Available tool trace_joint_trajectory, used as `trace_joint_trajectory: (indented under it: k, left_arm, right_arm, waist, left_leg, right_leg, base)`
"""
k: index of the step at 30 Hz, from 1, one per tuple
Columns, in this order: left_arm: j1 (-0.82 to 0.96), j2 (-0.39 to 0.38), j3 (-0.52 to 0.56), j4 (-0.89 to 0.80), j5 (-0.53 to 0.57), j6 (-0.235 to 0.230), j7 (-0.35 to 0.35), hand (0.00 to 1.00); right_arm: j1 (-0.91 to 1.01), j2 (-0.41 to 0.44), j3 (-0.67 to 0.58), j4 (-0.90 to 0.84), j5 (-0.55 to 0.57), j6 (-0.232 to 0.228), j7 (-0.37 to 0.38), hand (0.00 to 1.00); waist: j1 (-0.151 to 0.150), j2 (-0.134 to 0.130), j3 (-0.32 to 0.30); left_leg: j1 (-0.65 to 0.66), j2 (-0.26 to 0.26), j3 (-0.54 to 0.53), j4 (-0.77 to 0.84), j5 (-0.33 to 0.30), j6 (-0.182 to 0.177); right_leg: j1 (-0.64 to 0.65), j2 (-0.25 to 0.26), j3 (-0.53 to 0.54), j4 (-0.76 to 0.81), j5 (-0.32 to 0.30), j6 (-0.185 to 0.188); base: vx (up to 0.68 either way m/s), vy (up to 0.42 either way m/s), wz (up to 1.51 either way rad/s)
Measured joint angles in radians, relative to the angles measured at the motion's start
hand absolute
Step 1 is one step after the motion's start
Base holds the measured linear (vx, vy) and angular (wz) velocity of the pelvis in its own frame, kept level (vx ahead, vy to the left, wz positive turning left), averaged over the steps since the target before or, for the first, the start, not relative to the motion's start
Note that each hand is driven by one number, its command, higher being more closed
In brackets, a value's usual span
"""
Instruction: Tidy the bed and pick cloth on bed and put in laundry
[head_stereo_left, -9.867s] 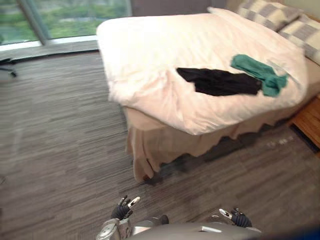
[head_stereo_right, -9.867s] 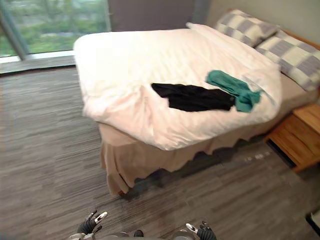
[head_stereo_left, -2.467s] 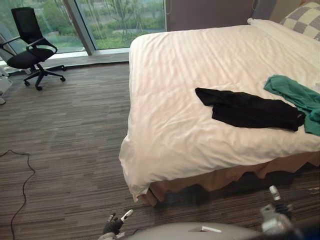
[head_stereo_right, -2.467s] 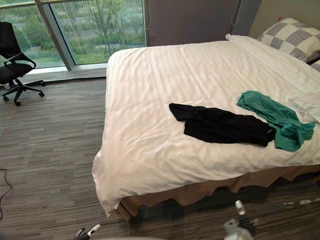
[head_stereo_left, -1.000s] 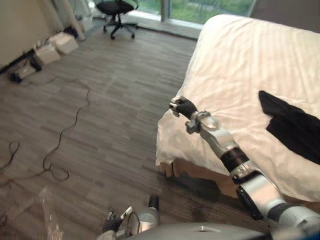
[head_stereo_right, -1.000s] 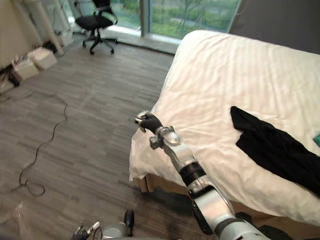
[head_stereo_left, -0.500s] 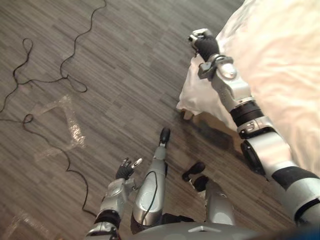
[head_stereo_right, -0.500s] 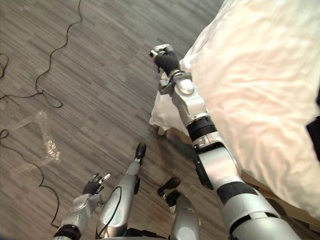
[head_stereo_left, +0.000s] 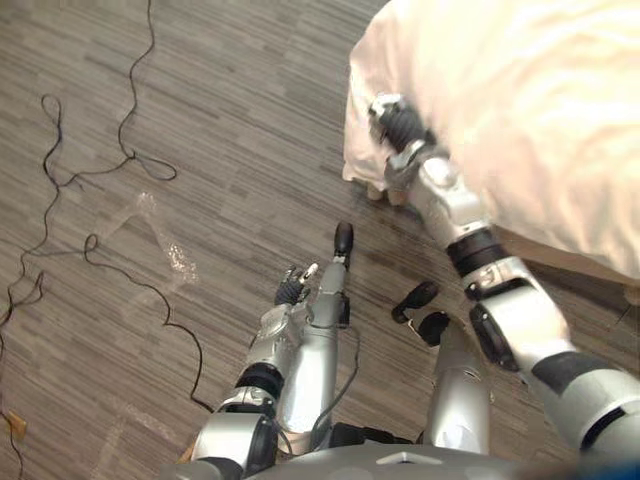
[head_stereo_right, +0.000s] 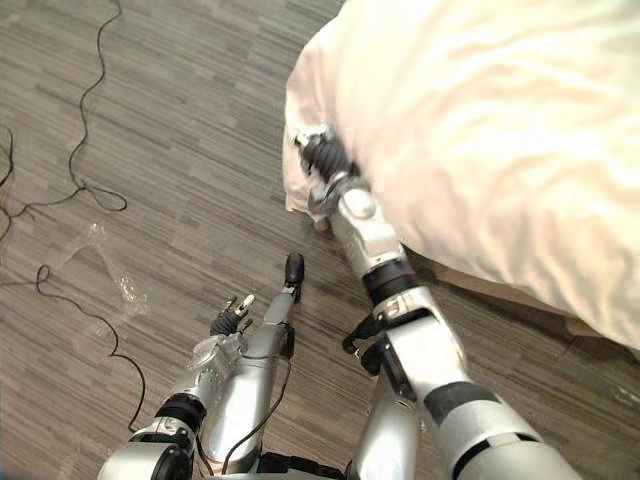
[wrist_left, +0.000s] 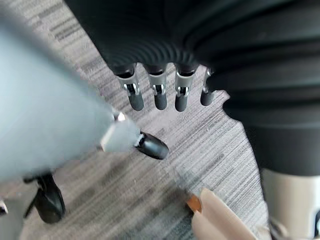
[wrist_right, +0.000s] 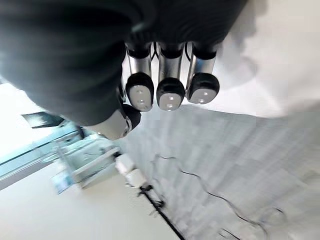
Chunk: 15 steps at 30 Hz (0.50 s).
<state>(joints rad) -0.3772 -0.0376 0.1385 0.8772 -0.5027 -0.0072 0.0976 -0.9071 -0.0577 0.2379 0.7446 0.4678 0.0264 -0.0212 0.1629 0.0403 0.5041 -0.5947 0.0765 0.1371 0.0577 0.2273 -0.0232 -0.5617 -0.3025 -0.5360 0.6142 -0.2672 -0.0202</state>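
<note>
The bed's white duvet (head_stereo_left: 520, 90) fills the upper right, and its corner hangs toward the floor. My right hand (head_stereo_left: 397, 124) reaches out to that hanging corner (head_stereo_right: 300, 170). Its fingers (wrist_right: 170, 92) are curled into a fist against the white cloth, with no cloth showing between them. My left hand (head_stereo_left: 292, 288) hangs low over the floor, well short of the bed, its fingers (wrist_left: 160, 97) straight and empty. A tan bed skirt (head_stereo_right: 500, 290) shows under the duvet's edge.
Grey wood-grain floor (head_stereo_left: 200, 120) lies to the left of the bed. A crumpled piece of clear plastic (head_stereo_left: 165, 250) lies on it near my left side. A tan edge of the bed skirt (wrist_left: 215, 220) is near my right hand.
The head views have swung down onto the floor and the bed's corner. My right fist has stayed at the duvet's corner and now sits lower against it. The left hand still hangs straight.
</note>
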Motion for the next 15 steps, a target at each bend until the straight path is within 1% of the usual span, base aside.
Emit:
trace_joint_trajectory:
  k: [3,5,7,9,11,12,13,14,15]
  left_arm:
    - [-0.049,-0.014,0.035,0.0,-0.03,0.005,0.023,0.0]
    - [-0.069,-0.015,0.045,0.0,-0.049,0.014,0.033,0.0]
    - [-0.076,-0.016,0.061,0.004,-0.069,0.025,0.033,0.0]
    - [-0.075,-0.011,0.06,0.012,-0.076,0.032,0.034,0.0]
    - [-0.073,-0.013,0.059,0.013,-0.076,0.042,0.034,0.0]
    - [-0.07,-0.012,0.059,0.014,-0.076,0.046,0.034,0.0]
    - [-0.065,-0.006,0.055,0.014,-0.076,0.05,0.033,0.0]
    - [-0.063,-0.004,0.053,0.014,-0.075,0.052,0.033,0.0]
    - [-0.055,0.008,0.028,0.013,-0.075,0.062,0.033,0.0]
  right_arm:
    - [0.098,0.019,0.01,0.06,0.0,0.004,-0.008,1.0]
    - [0.145,0.008,0.006,0.084,0.002,0.003,-0.013,1.0]
    - [0.18,-0.001,-0.002,0.1,0.005,-0.009,-0.013,1.0]
    - [0.229,-0.001,-0.018,0.102,0.039,-0.043,-0.006,1.0]
    - [0.27,-0.001,-0.037,0.102,0.058,-0.067,0.002,1.0]
    - [0.306,-0.001,-0.054,0.102,0.088,-0.089,0.011,1.0]
    - [0.365,0.001,-0.082,0.102,0.135,-0.115,0.02,1.0]
    - [0.377,0.001,-0.091,0.101,0.15,-0.122,0.023,1.0]
    - [0.425,0.002,-0.125,0.094,0.198,-0.143,0.036,1.0]
  waist:
    - [-0.027,0.0,0.0]
    - [-0.045,0.0,0.0]
    - [-0.073,0.0,0.0]
    - [-0.092,-0.001,-0.001]
    - [-0.096,-0.002,-0.002]
    - [-0.106,-0.002,-0.002]
    - [-0.119,-0.005,-0.006]
    - [-0.12,-0.006,-0.006]
    - [-0.125,-0.006,-0.006]
  left_leg:
    - [0.0,0.001,0.021,0.007,-0.005,0.006]
    - [0.003,0.001,0.031,0.017,-0.005,0.006]
    - [0.022,0.001,0.051,0.014,-0.007,0.007]
    - [0.054,0.005,0.064,0.012,-0.019,0.004]
    - [0.083,0.013,0.079,0.011,-0.037,0.003]
    - [0.11,0.017,0.09,0.002,-0.039,0.003]
    - [0.145,0.029,0.122,-0.009,-0.038,0.003]
    - [0.152,0.031,0.127,-0.011,-0.039,0.003]
    - [0.182,0.032,0.141,-0.023,-0.039,0.002]
  right_leg:
    - [-0.005,-0.005,0.009,0.004,0.001,0.0]
    - [-0.004,-0.006,0.022,0.006,0.001,0.001]
    - [0.002,-0.007,0.036,0.005,0.003,0.002]
    - [0.028,-0.002,0.047,-0.001,0.003,0.002]
    - [0.052,0.006,0.057,-0.013,0.006,0.003]
    - [0.076,0.012,0.06,-0.023,0.007,0.004]
    - [0.101,0.024,0.071,-0.04,0.011,0.007]
    - [0.106,0.026,0.074,-0.042,0.012,0.007]
    - [0.124,0.034,0.089,-0.055,0.015,0.01]
  base:
    - [0.04,-0.049,-0.09]
    - [0.03,-0.047,-0.11]
    - [0.02,-0.049,-0.19]
    - [0.01,-0.044,-0.2]
    - [0.01,-0.051,-0.24]
    - [0.02,-0.066,-0.28]
    - [0.02,-0.046,-0.23]
    - [0.03,-0.04,-0.31]
    - [0.04,-0.021,-0.39]
